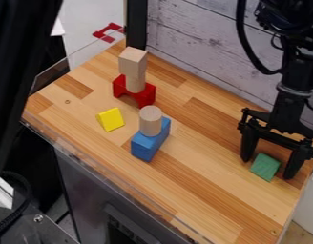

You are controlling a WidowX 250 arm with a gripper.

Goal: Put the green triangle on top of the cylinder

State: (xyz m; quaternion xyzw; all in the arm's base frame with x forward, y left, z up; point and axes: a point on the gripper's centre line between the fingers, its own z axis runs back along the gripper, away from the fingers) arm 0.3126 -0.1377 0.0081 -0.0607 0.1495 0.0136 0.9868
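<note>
No labels, numbers or signs — none can be read.

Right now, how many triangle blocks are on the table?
2. The green triangle lies on the table, seen between the open fingers of the claw, and the yellow triangle lies beside the blue block. A small one could be hiding behind something.

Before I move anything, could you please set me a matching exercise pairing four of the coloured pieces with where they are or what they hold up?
1. Green triangle
2. Yellow triangle
3. Blue block
4. Red arch

A. Bears a cylinder with nothing on it
B. On the tabletop, at the open hand
C. Bears another cylinder, topped by a pale block
D. On the tabletop, away from the hand, bearing nothing

Pairs: 1-B, 2-D, 3-A, 4-C
</note>
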